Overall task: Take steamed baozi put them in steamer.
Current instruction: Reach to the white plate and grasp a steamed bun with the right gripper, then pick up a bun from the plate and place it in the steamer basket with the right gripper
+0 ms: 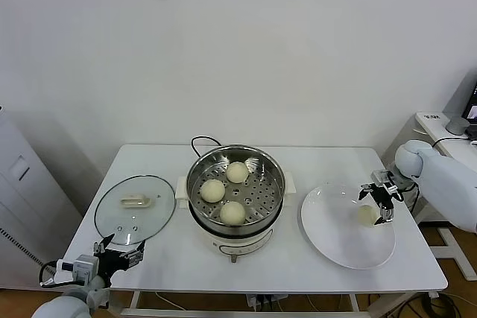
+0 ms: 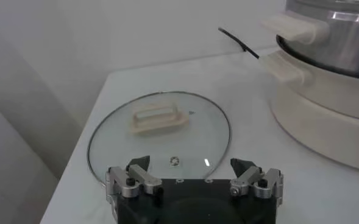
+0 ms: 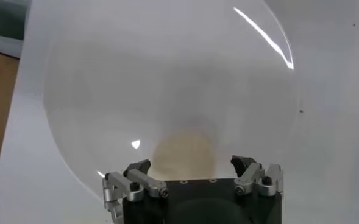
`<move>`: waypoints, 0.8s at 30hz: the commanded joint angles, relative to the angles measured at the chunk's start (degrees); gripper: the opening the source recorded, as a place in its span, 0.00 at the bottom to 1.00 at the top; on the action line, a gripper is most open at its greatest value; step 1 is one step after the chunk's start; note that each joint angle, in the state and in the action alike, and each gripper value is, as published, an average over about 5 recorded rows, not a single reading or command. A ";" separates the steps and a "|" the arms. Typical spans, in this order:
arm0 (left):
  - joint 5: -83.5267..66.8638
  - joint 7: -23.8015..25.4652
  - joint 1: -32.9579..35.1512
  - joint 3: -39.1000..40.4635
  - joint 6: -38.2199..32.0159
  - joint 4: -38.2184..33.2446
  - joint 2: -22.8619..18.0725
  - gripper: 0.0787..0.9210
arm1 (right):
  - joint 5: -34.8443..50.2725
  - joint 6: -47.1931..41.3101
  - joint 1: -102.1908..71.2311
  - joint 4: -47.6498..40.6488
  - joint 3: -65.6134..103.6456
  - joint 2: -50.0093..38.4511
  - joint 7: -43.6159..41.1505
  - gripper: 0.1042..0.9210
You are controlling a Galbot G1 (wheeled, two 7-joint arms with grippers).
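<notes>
Head view: three baozi (image 1: 224, 192) sit in the steamer (image 1: 235, 191); the right gripper (image 1: 377, 200) hovers over the fourth baozi (image 1: 367, 214) on the plate (image 1: 347, 226). Right wrist view: that bun (image 3: 183, 156) lies between spread, empty fingers (image 3: 139, 172). Left wrist view: the left gripper (image 2: 194, 175), fingers released, waits by the glass lid (image 2: 159, 139) on the desk (image 2: 240, 91).

Head view: even, bright, diffuse overhead lighting; soft short shadows only, beneath the steamer (image 1: 235, 193) and the plate (image 1: 347, 226) on the white tabletop (image 1: 298, 262). Focus sharp throughout, no evident edge distortion. The glass lid (image 1: 135, 206) carries faint reflections.

Left wrist view: dimmer, greyish. Small specular spots on the lid (image 2: 159, 134); the steamer wall (image 2: 334, 36) shows banded highlights. Near foreground slightly soft.

Right wrist view: a bright streak of glare on the plate rim (image 3: 270, 39); the bun (image 3: 184, 157) is blurred and shaded below the right hand (image 3: 194, 170).
</notes>
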 commanded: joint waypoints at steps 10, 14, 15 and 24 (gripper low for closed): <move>0.21 0.07 -0.03 0.14 0.00 0.13 -0.18 0.88 | -4.36 0.45 -3.07 -1.08 4.41 0.96 0.83 0.56; 0.22 0.04 -0.03 0.19 0.05 0.12 -0.22 0.88 | -3.74 0.54 -2.46 0.26 3.90 0.13 0.04 0.46; 0.23 0.03 -0.03 0.21 0.06 0.12 -0.23 0.88 | -3.19 0.47 -1.94 0.83 3.29 -0.28 -0.27 0.46; 0.79 -0.27 -0.36 0.37 0.64 -0.21 -0.75 0.88 | 14.62 -6.11 15.81 12.37 -15.68 -5.61 -3.16 0.43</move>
